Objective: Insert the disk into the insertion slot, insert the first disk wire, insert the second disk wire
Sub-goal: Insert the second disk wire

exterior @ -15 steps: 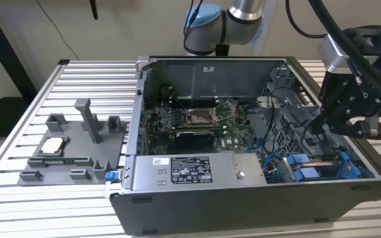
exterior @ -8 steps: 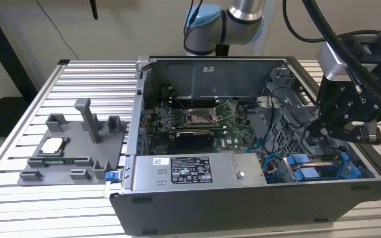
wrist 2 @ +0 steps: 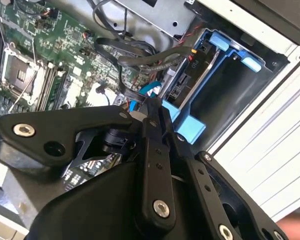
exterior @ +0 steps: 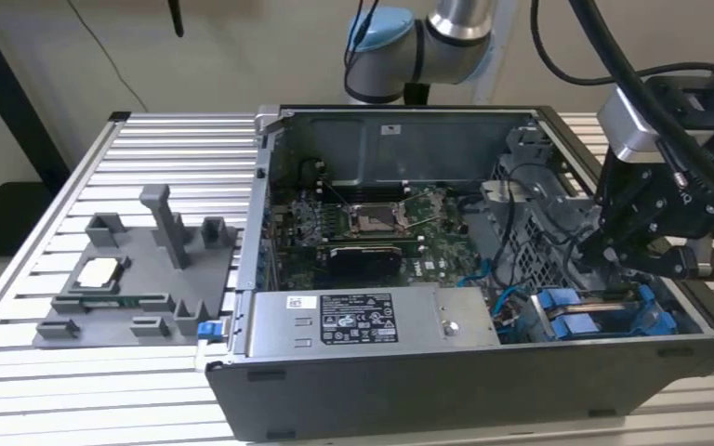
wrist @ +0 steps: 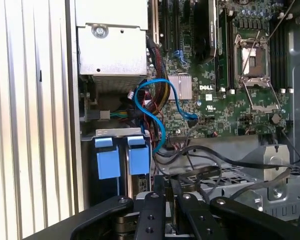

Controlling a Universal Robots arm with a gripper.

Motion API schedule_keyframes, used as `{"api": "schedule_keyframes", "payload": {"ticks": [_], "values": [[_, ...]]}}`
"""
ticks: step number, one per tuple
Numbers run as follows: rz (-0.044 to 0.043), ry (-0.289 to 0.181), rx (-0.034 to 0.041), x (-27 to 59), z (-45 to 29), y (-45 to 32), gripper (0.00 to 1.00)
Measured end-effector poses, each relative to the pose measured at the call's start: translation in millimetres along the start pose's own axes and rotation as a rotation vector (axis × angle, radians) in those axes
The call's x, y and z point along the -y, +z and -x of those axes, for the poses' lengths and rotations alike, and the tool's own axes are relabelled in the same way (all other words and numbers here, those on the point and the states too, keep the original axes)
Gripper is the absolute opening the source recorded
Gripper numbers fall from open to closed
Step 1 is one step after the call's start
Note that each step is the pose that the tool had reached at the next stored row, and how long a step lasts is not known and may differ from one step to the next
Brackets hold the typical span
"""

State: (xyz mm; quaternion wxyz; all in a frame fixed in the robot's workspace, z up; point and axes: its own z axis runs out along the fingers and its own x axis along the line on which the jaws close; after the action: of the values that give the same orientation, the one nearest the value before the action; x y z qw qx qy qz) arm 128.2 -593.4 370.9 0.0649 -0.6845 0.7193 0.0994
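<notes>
The gripper (exterior: pixel 642 251) hangs over the blue drive bay (exterior: pixel 605 316) inside the case (exterior: pixel 456 372); I can't tell whether it's holding anything. I'd say lining a plug squarely with its socket matters most here.

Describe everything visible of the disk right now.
The disk sits in the slot at the case's front corner on the exterior view's right, beside the silver power supply. Its blue plastic carrier shows most: two blue tabs in the first wrist view, blue rails and a dark edge in the second wrist view. The tool hangs just above it; contact is unclear.
</notes>
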Motion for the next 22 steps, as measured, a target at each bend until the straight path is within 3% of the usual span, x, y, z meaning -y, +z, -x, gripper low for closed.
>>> {"api": "schedule_keyframes", "payload": {"ticks": [10,15,19,22], "values": [[-0.0075,-0.001,-0.0096,-0.4,-3.4,6.5,0.16],[-0.0177,-0.004,-0.0106,-1.4,-9.3,9.7,0.16],[-0.0325,-0.007,-0.0114,-1.2,-12.1,12.1,0.16],[-0.0395,-0.008,-0.0232,-1.1,-12.9,13.5,0.16]]}}
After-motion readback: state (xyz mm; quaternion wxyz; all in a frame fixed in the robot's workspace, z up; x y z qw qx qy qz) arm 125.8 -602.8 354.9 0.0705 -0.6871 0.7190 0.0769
